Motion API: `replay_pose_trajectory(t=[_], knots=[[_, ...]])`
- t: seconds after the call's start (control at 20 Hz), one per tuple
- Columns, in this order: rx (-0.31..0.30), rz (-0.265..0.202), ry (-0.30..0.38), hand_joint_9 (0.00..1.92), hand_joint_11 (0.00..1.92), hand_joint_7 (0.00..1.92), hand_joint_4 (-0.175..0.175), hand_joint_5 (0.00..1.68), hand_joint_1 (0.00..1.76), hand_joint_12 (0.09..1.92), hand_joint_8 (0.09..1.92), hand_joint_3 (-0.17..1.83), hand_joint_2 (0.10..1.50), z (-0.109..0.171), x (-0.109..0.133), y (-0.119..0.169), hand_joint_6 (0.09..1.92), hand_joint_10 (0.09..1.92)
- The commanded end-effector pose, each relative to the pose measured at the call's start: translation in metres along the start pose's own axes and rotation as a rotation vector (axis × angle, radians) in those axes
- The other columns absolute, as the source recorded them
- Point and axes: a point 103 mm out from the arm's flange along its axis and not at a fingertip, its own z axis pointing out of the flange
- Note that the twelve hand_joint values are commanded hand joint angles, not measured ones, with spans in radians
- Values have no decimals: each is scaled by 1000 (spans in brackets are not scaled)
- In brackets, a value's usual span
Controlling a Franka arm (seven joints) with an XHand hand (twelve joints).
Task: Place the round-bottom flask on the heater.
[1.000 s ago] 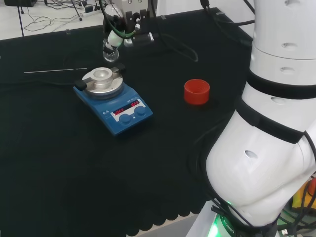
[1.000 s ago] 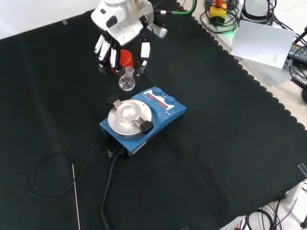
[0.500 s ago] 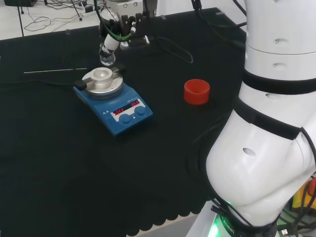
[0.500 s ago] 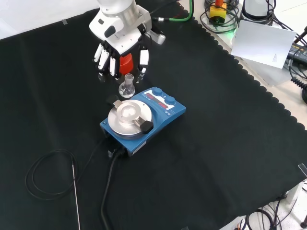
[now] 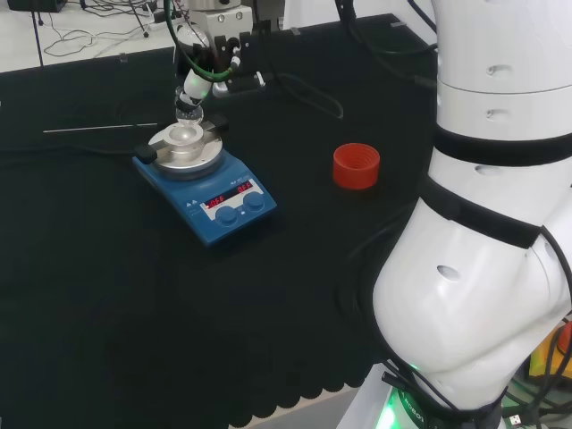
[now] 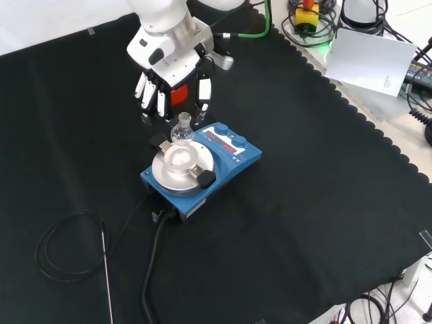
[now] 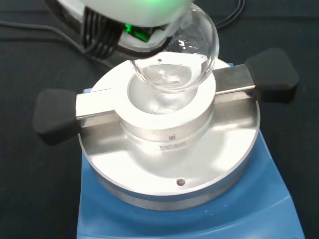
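A small clear round-bottom flask hangs just above the metal bowl of the blue heater. My hand holds the flask by its neck from above, fingers curled round it. In the wrist view the flask's round body sits over the far rim of the bowl, slightly off its centre. Whether the glass touches the metal I cannot tell.
A red ribbed ring stand sits on the cloth to the right of the heater in the head view. A thin metal rod and a black cable lie near the heater. The arm's white links rise at the right.
The hand carried the flask a short way sideways and lowered it above the metal bowl.
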Motion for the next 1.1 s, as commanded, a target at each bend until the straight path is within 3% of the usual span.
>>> replay_pose_trajectory(t=[0.05,1.1], knots=[[9,-15,-1,794,593,499,84,1174,1121,1257,698,727,667,5,6,5,881,549],[43,-23,-1,793,593,499,80,1172,1122,1259,701,730,666,26,4,30,885,552]])
